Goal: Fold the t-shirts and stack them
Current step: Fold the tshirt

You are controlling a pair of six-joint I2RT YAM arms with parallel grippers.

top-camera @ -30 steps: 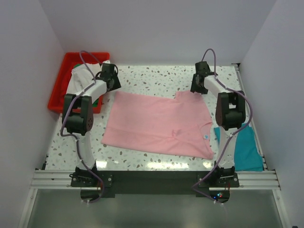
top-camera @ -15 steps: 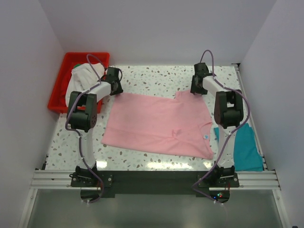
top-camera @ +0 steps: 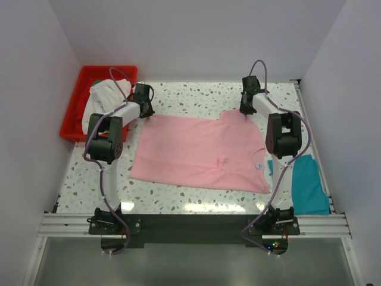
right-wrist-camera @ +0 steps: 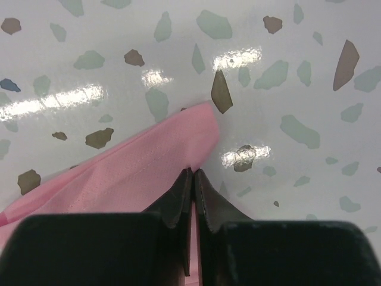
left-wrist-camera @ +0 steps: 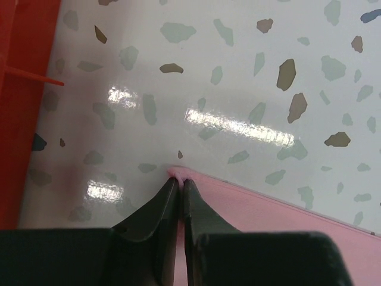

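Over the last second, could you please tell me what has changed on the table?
The left claw moved down onto the far left corner of the pink t-shirt and is now shut on it. The right claw remains at the far sleeve, shut on it. The shirt's near edge slid slightly away from the arm bases. The teal t-shirt and crate did not move.

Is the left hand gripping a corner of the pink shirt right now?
Yes, the left hand is shut, with the corner of the pink shirt pinched between its fingertips.
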